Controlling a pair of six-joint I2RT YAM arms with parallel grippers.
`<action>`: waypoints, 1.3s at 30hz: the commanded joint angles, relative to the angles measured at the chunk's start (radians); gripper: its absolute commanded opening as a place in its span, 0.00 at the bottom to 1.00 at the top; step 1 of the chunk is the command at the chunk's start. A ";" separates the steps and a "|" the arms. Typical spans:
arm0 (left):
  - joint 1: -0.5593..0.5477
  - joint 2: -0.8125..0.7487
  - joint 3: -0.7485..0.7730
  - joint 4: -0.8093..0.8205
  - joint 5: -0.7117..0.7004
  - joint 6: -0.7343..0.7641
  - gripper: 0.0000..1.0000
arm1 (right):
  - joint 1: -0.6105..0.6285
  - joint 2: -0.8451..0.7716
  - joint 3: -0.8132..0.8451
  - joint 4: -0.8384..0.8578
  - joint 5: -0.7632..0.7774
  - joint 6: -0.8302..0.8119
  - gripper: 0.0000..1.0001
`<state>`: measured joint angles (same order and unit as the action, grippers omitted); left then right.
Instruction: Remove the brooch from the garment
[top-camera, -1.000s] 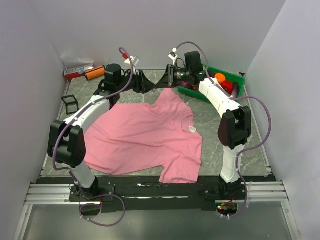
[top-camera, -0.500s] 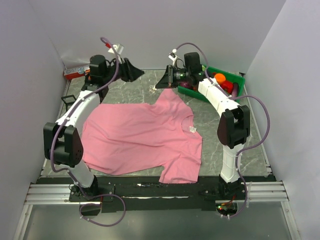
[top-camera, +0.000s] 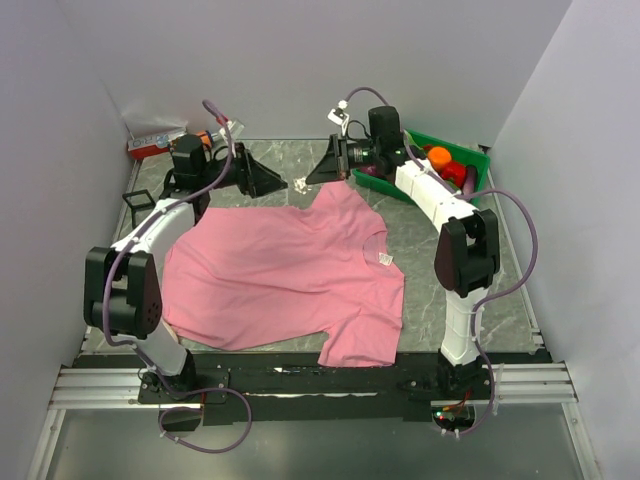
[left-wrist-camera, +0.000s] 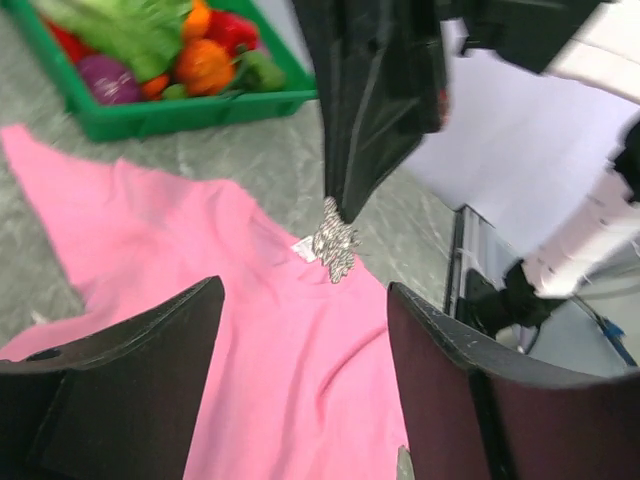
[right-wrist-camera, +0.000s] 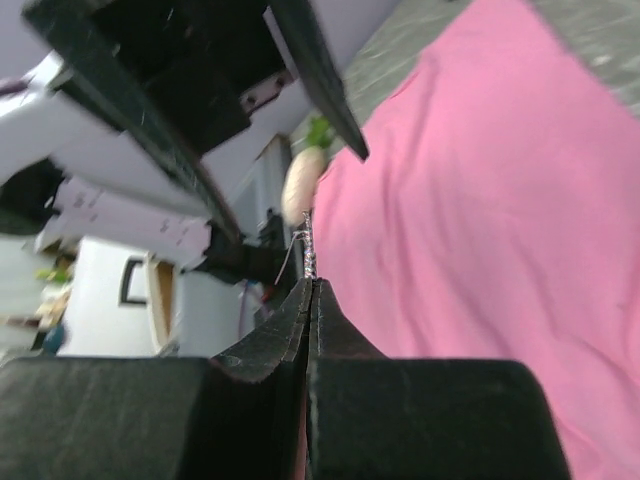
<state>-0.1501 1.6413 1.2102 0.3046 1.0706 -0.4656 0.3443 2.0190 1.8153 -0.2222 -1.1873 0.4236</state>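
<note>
Currently we log: tiny silvery-white brooch pinched between closed jaws of right gripper, clear of pink cloth T-shirt; left gripper gaping wide, empty.

Pink t-shirt is spread out flat, front side up, with its white neck label showing. The tiny sparkly silver brooch hangs above it, pinched in the right gripper tips.

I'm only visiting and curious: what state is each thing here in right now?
Brooch: off the T-shirt, pinched by the right tool.
Right tool: shut on the brooch.
Left tool: open, empty, facing the brooch.
T-shirt: lying spread on the table.
Green bin: holding vegetables.
</note>
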 joint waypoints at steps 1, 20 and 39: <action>0.015 -0.026 0.018 0.206 0.213 -0.100 0.71 | -0.010 0.001 -0.014 0.063 -0.166 -0.039 0.00; -0.049 0.107 0.085 0.143 0.347 -0.039 0.60 | 0.018 -0.019 0.058 -0.301 -0.100 -0.479 0.00; -0.091 0.141 0.181 -0.157 0.381 0.227 0.55 | 0.033 -0.042 0.047 -0.298 -0.080 -0.474 0.00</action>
<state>-0.2371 1.7786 1.3293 0.2821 1.4181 -0.3866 0.3733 2.0190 1.8282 -0.5396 -1.2644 -0.0460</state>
